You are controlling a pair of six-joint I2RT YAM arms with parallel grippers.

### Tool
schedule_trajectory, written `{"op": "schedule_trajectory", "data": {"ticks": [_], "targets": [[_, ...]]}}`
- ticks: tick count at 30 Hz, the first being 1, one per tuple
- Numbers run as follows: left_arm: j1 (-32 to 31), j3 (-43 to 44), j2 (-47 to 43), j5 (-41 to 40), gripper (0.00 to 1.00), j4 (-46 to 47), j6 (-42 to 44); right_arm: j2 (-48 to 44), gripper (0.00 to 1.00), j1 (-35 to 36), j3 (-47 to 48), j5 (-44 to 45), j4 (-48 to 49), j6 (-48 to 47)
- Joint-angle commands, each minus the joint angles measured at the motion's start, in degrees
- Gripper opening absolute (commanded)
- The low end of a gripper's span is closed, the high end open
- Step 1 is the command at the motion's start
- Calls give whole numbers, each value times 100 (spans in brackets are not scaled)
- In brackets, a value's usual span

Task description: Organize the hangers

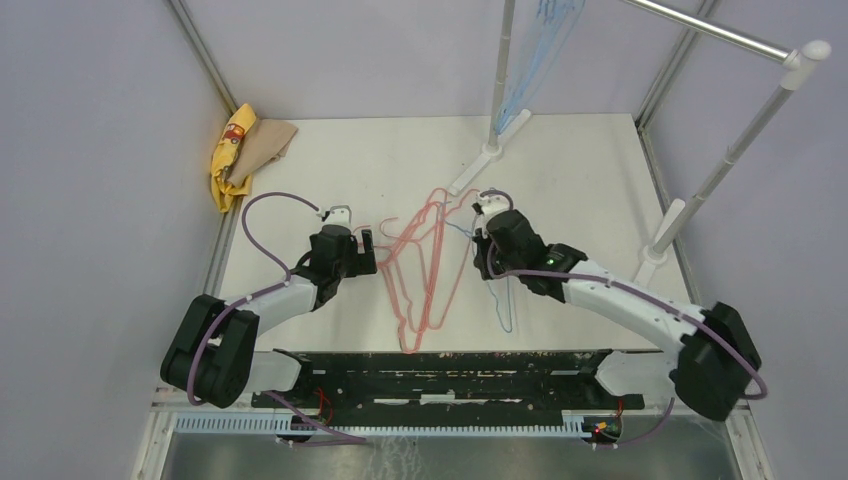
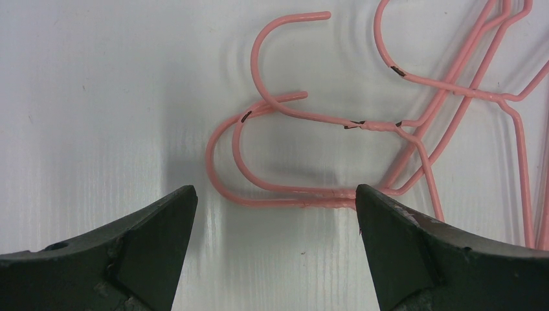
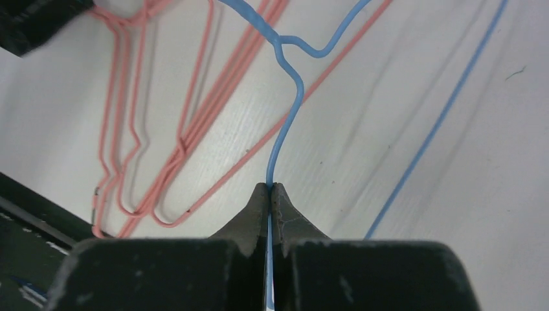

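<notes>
Several pink-red hangers [image 1: 425, 265] lie tangled on the white table between my arms. My left gripper [image 1: 368, 250] is open and empty, low over the table. Its jaws straddle the lowest pink hook stem [image 2: 285, 201], and the right fingertip [image 2: 388, 220] is at the wire. Pink hooks [image 2: 272, 110] lie just ahead. My right gripper [image 1: 488, 268] is shut on the wire of a light blue hanger [image 3: 288, 110], which is off the table, partly over the pink hangers [image 3: 194, 116]. It also shows in the top view [image 1: 505, 305]. More light blue hangers [image 1: 535, 50] hang at the back.
The rack's white-and-silver pole [image 1: 500, 70] and foot [image 1: 490, 155] stand at the back centre. Its crossbar [image 1: 720, 30] and a slanted pole [image 1: 705, 185] are on the right. A yellow and tan cloth [image 1: 240, 150] lies at the back left. A black rail [image 1: 440, 365] runs along the near edge.
</notes>
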Motion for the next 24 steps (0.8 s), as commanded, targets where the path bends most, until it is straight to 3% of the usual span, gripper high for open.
{"op": "schedule_trajectory", "data": {"ticks": [1,6,11,17,24], "targets": [[-17,87,-102,-9,99,247,-218,-1036,1,-12,103,253,-206,135],[-12,87,-112,3,99,244,-209,-1817,1,-39,278,452,-726,127],[-16,87,-154,-9,99,225,-208,-2399,1,-77,526,1536,-1043,68],[-16,108,-257,-13,99,159,-200,-2811,1,-185,702,2602,-388,-210],[-16,170,-311,-69,99,90,-145,-2445,1,-591,1550,2607,275,-610]]}}
